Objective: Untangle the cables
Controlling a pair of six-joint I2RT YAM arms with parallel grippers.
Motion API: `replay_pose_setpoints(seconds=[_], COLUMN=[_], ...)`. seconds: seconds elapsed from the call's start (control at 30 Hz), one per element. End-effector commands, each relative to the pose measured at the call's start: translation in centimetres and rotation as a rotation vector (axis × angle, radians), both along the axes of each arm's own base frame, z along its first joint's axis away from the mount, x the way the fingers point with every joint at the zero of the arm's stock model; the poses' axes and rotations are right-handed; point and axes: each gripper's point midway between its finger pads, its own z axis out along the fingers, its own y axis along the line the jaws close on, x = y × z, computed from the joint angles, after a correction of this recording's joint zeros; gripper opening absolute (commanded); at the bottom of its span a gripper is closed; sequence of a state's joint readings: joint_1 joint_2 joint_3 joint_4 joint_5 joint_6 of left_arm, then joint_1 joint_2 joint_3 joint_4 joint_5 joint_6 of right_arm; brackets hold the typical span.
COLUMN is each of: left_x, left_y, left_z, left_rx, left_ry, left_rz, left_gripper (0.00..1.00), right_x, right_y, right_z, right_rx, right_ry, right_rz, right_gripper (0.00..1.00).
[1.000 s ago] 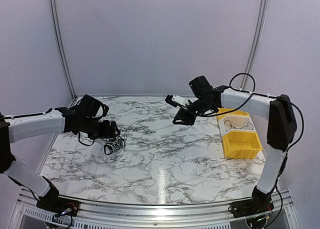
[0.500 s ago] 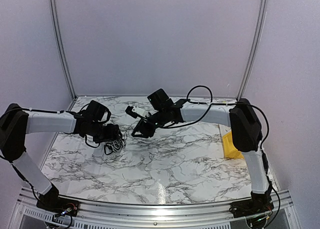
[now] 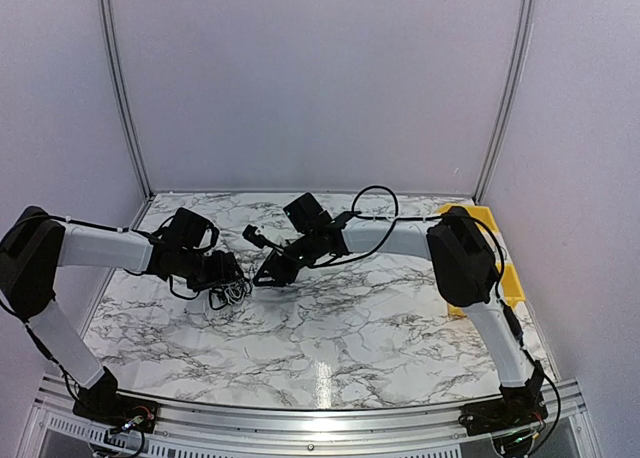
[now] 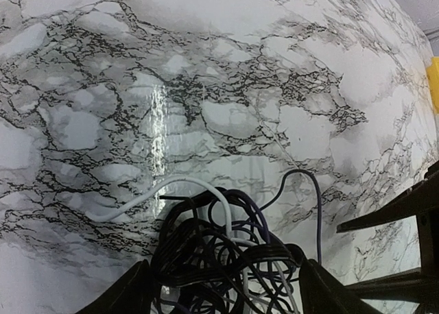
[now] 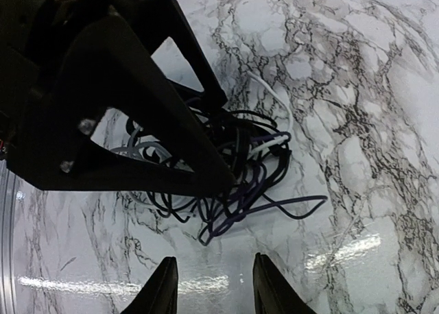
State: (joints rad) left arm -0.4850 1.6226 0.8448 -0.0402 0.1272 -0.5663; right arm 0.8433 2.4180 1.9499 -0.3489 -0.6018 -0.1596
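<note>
While we pin the tangle: step is setting up another pull.
Cables (image 5: 230, 164): heaped on desk (image 3: 350, 318), left side.
Left fingers (image 4: 226, 286): straddling the heap; clamped or not, we cannot tell.
Right fingers (image 5: 209, 286): apart, just beside it.
Next: we judge right should pinch one loose strand.

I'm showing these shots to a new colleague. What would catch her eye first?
Probably the cables, a dark knot of black, purple and white loops on the marble table, left of centre. Both arms converge on it: the left gripper straddles the tangle, and the right gripper hangs open just beside it. A yellow bin peeks out behind the right arm.
</note>
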Motion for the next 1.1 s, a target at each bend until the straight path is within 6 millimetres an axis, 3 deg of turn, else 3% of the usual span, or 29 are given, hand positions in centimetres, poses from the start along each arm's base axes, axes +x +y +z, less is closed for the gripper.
replay_pose_setpoints(seconds=[0.0, 0.4, 0.57, 0.77, 0.93, 1.07], left_x=[0.0, -0.2, -0.2, -0.2, -0.2, -0.3], left_y=[-0.2, -0.2, -0.2, -0.1, -0.2, -0.2], left_z=[-0.5, -0.5, -0.6, -0.8, -0.8, -0.8], left_rx=[-0.030, -0.038, -0.037, -0.037, -0.040, -0.043], left_ry=[-0.002, -0.003, -0.002, 0.003, 0.004, 0.005], left_rz=[0.002, 0.002, 0.002, 0.000, -0.002, -0.003], left_gripper=[0.75, 0.73, 0.73, 0.69, 0.68, 0.68], right_x=[-1.9, -0.5, 0.2, 2.7, 1.7, 1.5], right_y=[2.3, 2.8, 2.4, 0.6, 1.0, 1.5], right_z=[2.3, 0.3, 1.0, 1.6, 1.6, 1.0], right_rx=[0.092, 0.052, 0.036, -0.034, -0.018, -0.024], right_ry=[0.016, 0.025, -0.008, -0.079, -0.036, -0.028], right_rz=[0.082, 0.012, -0.032, -0.214, -0.197, -0.188], right_gripper=[0.37, 0.32, 0.27, 0.18, 0.32, 0.34])
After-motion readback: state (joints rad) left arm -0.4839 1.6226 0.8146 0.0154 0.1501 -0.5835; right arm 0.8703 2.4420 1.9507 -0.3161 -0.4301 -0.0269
